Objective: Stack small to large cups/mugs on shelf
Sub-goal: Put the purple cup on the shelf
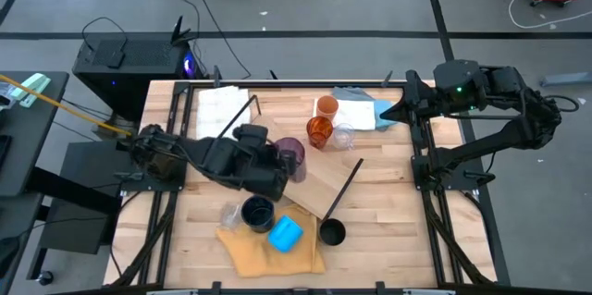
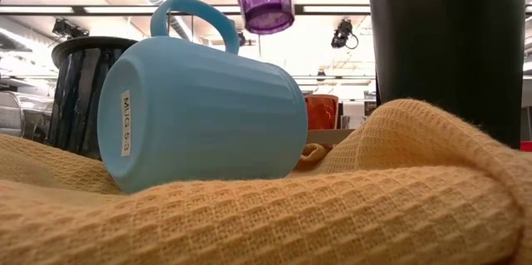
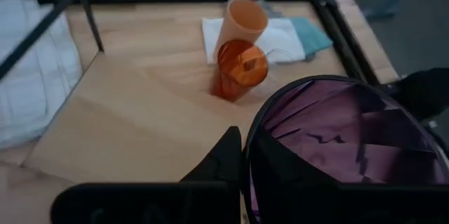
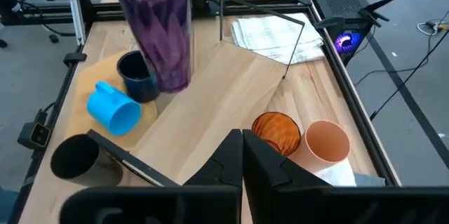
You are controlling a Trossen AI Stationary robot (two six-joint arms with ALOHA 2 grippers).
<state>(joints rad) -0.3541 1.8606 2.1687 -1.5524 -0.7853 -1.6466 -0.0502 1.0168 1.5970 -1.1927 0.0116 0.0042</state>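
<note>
My left gripper [image 1: 283,162] is shut on the purple tumbler [image 4: 158,34] and holds it in the air over the light-wood shelf board [image 1: 319,179], which lies flat and askew on the table. Just past the board's far end stand the amber ribbed cup [image 3: 238,69] and a clear glass [image 1: 343,136]; the light orange cup [image 3: 242,24] is just behind them. The navy mug [image 1: 257,212] stands on the yellow cloth [image 1: 264,249], the bright blue mug [image 1: 286,233] lies there on its side, and the black cup [image 1: 332,232] stands beside them. My right gripper [image 4: 243,143] is shut, raised at the far right. My left gripper has the purple tumbler by its rim [image 3: 248,136], one finger [image 3: 224,161] outside the wall and the other inside the cup. The fingers slant down from the table's left side. The tumbler hangs nearly upright, mouth up, its base [image 2: 266,22] clear of the board.
A white folded cloth [image 1: 222,105] lies at the far left of the table, and a white and teal cloth [image 1: 365,112] at the far right. A thin black rod [image 1: 344,189] lies across the board's near right end. Bare board shows between the tumbler and the amber cup.
</note>
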